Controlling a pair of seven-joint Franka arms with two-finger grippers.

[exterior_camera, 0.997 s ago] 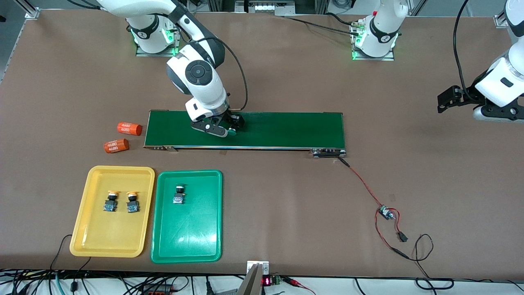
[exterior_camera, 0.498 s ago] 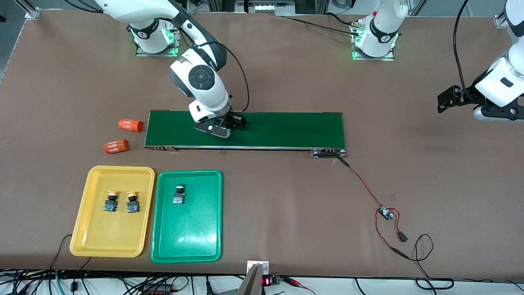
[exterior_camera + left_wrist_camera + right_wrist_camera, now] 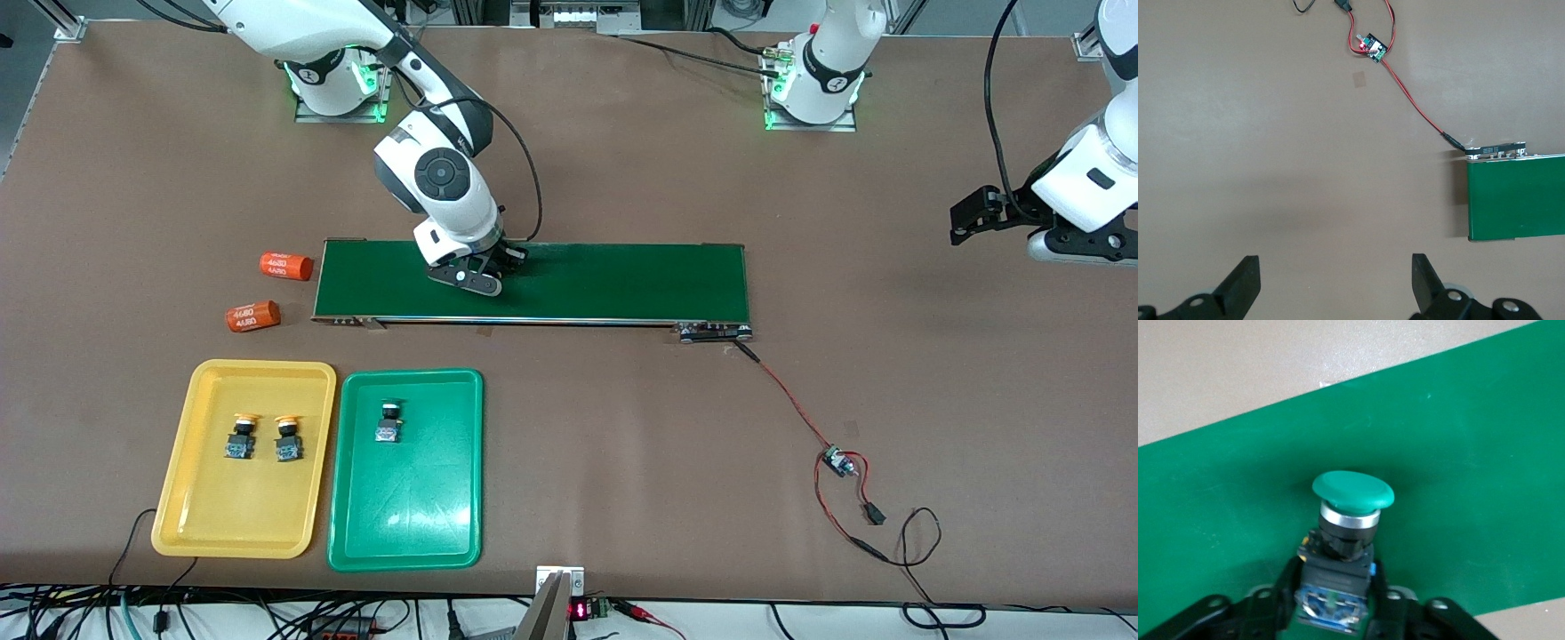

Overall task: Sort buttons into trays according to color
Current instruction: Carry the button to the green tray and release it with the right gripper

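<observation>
The right end effector point(image 3: 1331, 600) is down on the long green conveyor belt point(image 3: 605, 280), its two fingers point(image 3: 1288, 583) clamped against the black-and-blue body of a green-capped button point(image 3: 1351, 492); the right wrist view shows the body pinched between them, the cap pointing away from the wrist. In the front view the right end effector point(image 3: 484, 276) sits toward the right arm's end of the belt, and the button itself is hidden under it.

Four buttons are counted in all. Two yellow-orange ones point(image 3: 241, 436) point(image 3: 287, 436) lie side by side in the yellow tray point(image 3: 178, 524), and one green-capped button point(image 3: 388, 421) lies in the green tray point(image 3: 356, 551). The two trays sit just beside each other, nearer the front camera than the belt.

Two orange cylinders point(image 3: 285, 266) point(image 3: 252, 316) with white numbers lie on the brown tabletop point(image 3: 622, 444) off the belt's end, on the right arm's side. A red-and-black wire point(image 3: 791, 400) runs from the belt's other end to a small circuit board point(image 3: 836, 460).

The left end effector point(image 3: 1335, 287) waits with its fingers spread wide and nothing between them, over bare tabletop at the left arm's end, also seen in the front view point(image 3: 973, 213).
</observation>
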